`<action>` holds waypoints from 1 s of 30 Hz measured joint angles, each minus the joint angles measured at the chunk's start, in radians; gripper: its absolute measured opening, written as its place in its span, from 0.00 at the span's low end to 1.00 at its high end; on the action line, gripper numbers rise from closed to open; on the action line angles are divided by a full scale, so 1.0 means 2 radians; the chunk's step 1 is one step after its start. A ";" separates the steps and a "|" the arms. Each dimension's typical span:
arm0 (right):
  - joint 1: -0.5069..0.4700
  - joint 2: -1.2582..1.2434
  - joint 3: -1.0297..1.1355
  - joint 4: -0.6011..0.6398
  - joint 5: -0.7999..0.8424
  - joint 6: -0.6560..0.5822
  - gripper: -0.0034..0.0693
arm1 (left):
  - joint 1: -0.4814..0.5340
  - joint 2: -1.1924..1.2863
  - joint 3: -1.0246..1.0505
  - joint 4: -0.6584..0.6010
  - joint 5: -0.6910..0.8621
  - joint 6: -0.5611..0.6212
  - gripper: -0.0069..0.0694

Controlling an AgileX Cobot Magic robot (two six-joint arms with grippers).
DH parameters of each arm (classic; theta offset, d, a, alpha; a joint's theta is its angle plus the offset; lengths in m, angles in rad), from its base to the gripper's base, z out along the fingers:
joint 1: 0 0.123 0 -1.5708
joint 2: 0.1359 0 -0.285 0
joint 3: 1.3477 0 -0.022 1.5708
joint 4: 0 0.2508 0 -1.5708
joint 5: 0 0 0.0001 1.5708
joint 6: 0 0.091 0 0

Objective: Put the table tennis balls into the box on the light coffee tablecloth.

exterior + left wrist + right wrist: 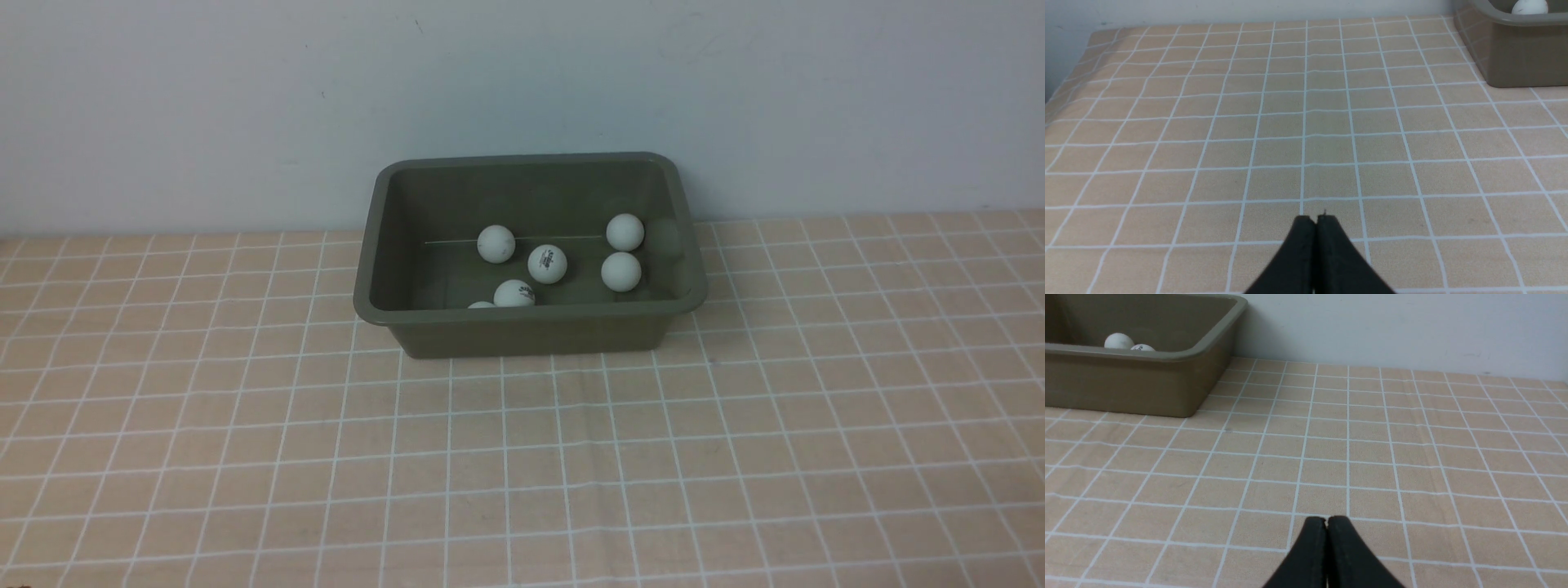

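The olive-green box [522,328] stands on the light coffee tablecloth [522,457] near the back wall. Several white table tennis balls [547,264] lie on its floor; one [482,305] peeks just over the near rim. Neither arm appears in the front view. My left gripper [1315,218] is shut with nothing between its fingers, low over bare cloth, with the box [1515,57] and one ball [1529,7] far off. My right gripper [1327,519] is likewise shut and empty over the cloth; the box [1126,386] with two balls [1118,341] shows beyond it.
A pale wall [522,82] rises right behind the box. The cloth's left edge [1069,77] drops off in the left wrist view. Gridded cloth spreads on both sides and in front of the box.
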 joint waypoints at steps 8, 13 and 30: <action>0.001 0.000 0.000 -0.009 0.000 0.027 0.03 | 0.000 0.000 0.000 0.000 0.000 0.000 0.00; 0.001 0.000 0.000 -0.010 -0.001 0.029 0.03 | 0.000 0.000 0.000 0.000 0.000 0.000 0.00; 0.040 0.000 0.000 -0.011 -0.002 0.031 0.03 | 0.000 0.000 0.000 0.000 0.000 0.000 0.00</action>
